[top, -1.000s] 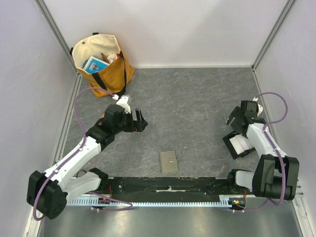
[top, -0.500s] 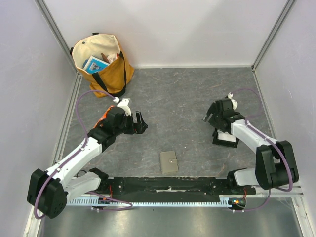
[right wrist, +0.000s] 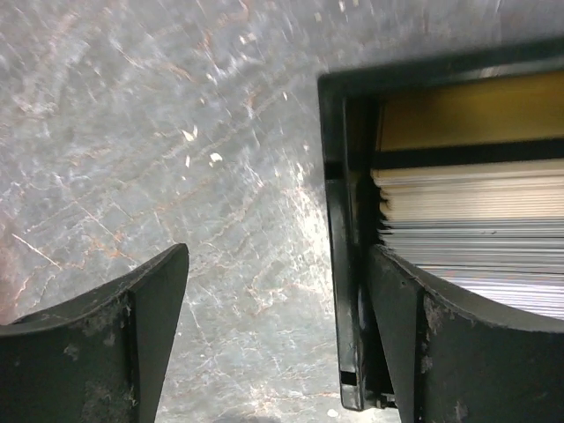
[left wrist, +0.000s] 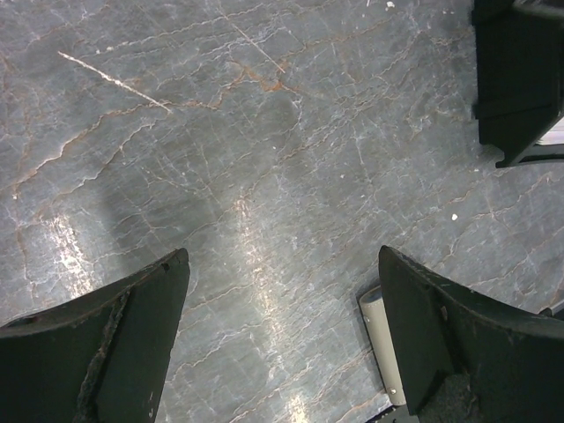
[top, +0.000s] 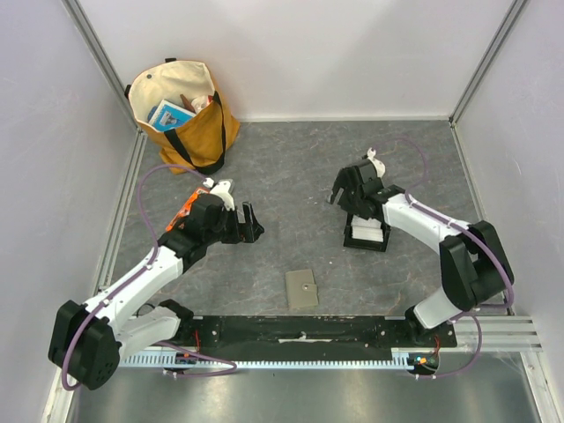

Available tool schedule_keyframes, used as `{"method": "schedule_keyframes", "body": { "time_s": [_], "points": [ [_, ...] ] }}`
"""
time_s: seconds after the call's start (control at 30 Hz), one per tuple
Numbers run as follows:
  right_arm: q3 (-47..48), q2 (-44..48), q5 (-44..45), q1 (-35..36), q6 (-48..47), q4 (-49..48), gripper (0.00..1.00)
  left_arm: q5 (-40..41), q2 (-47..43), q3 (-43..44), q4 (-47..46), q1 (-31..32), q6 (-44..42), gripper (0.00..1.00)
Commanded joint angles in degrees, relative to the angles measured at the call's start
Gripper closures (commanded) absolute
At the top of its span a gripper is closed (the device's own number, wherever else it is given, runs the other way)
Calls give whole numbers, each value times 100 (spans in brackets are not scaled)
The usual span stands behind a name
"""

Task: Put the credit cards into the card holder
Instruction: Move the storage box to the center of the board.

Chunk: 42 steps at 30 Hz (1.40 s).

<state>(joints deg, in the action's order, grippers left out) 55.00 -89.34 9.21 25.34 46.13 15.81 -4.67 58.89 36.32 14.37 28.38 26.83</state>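
Note:
The credit cards (right wrist: 467, 238) stand stacked on edge in a black tray (top: 367, 233), right of the floor's middle. My right gripper (top: 348, 206) is open at the tray's far-left corner. In the right wrist view the tray's left wall (right wrist: 345, 291) stands between the fingers, against the right fingertip (right wrist: 414, 326). The olive-grey card holder (top: 302, 289) lies shut near the front rail; its edge (left wrist: 381, 348) shows beside my left gripper's right finger. My left gripper (top: 254, 222) hovers open over bare floor, left of the card holder, with nothing between its fingers.
An orange and cream tote bag (top: 181, 110) with things inside stands in the back-left corner. An orange packet (top: 186, 211) lies beside the left arm. Grey walls close the floor at the back and on both sides. A black rail (top: 300, 328) runs along the front.
My right arm has swung left and away from the right wall, and the black tray with the cards has slid with it toward the middle. The left arm has barely moved.

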Motion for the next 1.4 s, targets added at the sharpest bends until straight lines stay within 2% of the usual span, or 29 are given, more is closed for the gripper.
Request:
{"method": "schedule_keyframes", "body": {
  "time_s": [0.0,0.2,0.3,0.43,0.73,0.9,1.07,1.37],
  "points": [
    [503,451,624,23,-797,448,10,-43,-53,-37,-145,27,121,7],
    [47,1751,2003,-3,-1597,879,4,-25,-18,-37,-189,27,86,7],
    [-261,2087,2234,-388,-1695,1064,2,-78,26,-72,-250,18,103,6],
    [-648,2140,1489,-1136,-1713,1091,2,-140,87,-125,-312,53,156,6],
    [-1272,1990,504,-1225,-1265,819,4,-192,122,-344,-347,176,235,7],
    [-1712,2219,-367,-1198,-843,230,5,-254,122,-459,-374,255,288,8],
    [-1809,2307,-552,-1076,-553,-8,5,-281,79,-573,-382,361,340,9],
    [-1624,1947,-534,-364,-157,-333,5,-246,70,-661,-426,458,428,10]
  ]
}}
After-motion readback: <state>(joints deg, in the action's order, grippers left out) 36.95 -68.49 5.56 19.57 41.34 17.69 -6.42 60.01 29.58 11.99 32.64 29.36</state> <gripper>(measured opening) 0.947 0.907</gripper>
